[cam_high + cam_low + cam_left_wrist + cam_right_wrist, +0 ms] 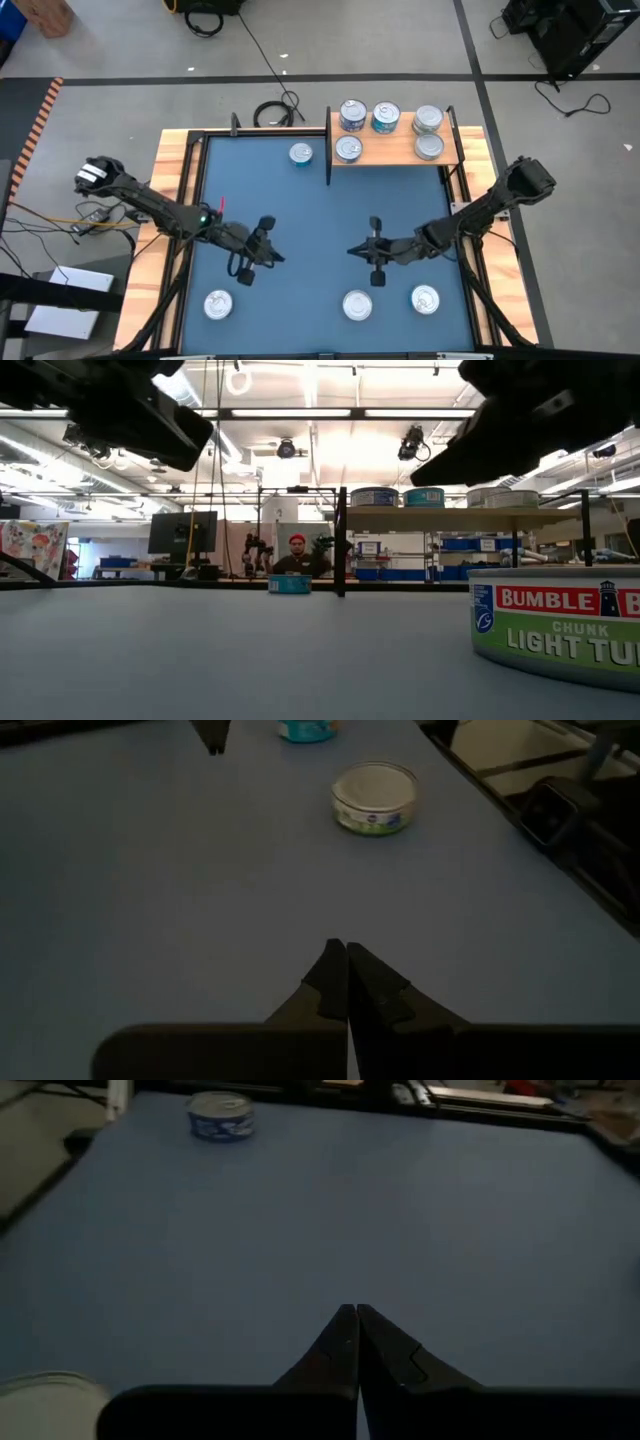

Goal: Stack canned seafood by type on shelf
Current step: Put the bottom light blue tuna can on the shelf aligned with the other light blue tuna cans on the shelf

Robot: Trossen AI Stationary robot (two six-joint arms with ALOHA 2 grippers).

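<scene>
Hovering over the middle of the blue mat (pixel 320 215), the left gripper (pixel 275 258) and the right gripper (pixel 352 250) face each other, and each has its fingers pressed fully together with nothing between them. Beyond the fingertips, at the far edge, the shelf (pixel 392 152) carries 5 tins (pixel 386 118) on its board. 1 loose tin (pixel 300 154) stands just beside the shelf. Behind the fingers, near the front edge, 3 more tins (pixel 357 305) stand well apart.
</scene>
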